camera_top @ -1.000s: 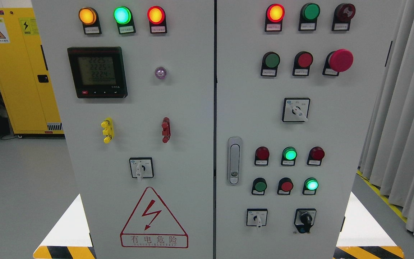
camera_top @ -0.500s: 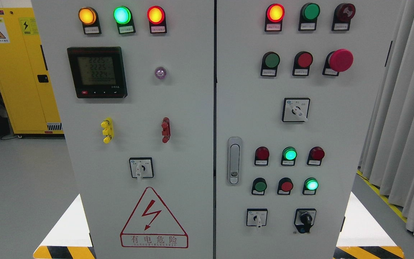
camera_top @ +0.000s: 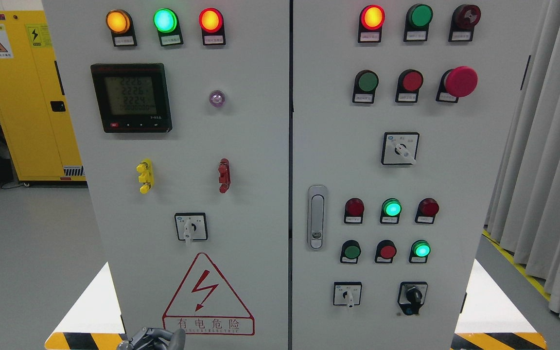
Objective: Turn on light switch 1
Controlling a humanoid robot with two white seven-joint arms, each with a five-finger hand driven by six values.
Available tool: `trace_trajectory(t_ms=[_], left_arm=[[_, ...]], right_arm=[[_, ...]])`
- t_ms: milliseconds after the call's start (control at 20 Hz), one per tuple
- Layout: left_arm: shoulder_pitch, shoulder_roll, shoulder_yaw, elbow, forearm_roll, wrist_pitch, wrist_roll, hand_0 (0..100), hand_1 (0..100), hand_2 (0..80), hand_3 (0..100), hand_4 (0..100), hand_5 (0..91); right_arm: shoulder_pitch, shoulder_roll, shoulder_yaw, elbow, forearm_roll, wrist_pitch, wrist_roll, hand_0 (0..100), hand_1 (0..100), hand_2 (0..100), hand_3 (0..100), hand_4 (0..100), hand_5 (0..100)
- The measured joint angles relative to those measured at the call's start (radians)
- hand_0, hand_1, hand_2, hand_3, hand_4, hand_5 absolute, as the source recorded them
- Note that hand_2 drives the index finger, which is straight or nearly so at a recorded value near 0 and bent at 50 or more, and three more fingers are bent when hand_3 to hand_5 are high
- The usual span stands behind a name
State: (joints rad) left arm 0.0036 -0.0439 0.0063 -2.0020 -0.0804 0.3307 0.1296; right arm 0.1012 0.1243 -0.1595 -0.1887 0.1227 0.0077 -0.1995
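A grey electrical cabinet (camera_top: pixel 260 146) with two doors fills the head view. The left door carries a white rotary selector switch (camera_top: pixel 191 227) with its knob pointing down, below a digital meter (camera_top: pixel 131 97). The right door has further selector switches (camera_top: pixel 399 148) (camera_top: pixel 347 294), a black knob switch (camera_top: pixel 412 296) and rows of push buttons and lamps. I cannot read which one is light switch 1. My left hand (camera_top: pixel 156 339) just shows at the bottom edge, under the red warning triangle (camera_top: pixel 207 296), well below the left door's selector. The right hand is out of sight.
A yellow cabinet (camera_top: pixel 22 97) stands at the back left. Grey curtains (camera_top: pixel 547 170) hang on the right. A red mushroom stop button (camera_top: pixel 460 81) juts out at the upper right. The door handle (camera_top: pixel 316 217) sits near the centre seam. Hazard tape marks the floor.
My left hand has risen into view at the bottom edge left of the middle; it was not visible before. The meter's digits have changed slightly.
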Motion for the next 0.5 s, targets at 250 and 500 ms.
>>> trace_trajectory(t_ms=[250,500], left_arm=[[-0.067,-0.003,-0.002,-0.008,-0.008,0.061,0.012,21,56,56.8,87,89,87.9],[-0.135,-0.005,-0.004,-0.013,-0.016,0.116,0.03,23,57,56.4,87,89,87.9]], right_arm=[[0.0,0.0,0.0,0.0,0.0,0.0,0.0,0,50,4,0,0,0],[0.0,0.0,0.0,0.0,0.0,0.0,0.0,0,50,4,0,0,0]])
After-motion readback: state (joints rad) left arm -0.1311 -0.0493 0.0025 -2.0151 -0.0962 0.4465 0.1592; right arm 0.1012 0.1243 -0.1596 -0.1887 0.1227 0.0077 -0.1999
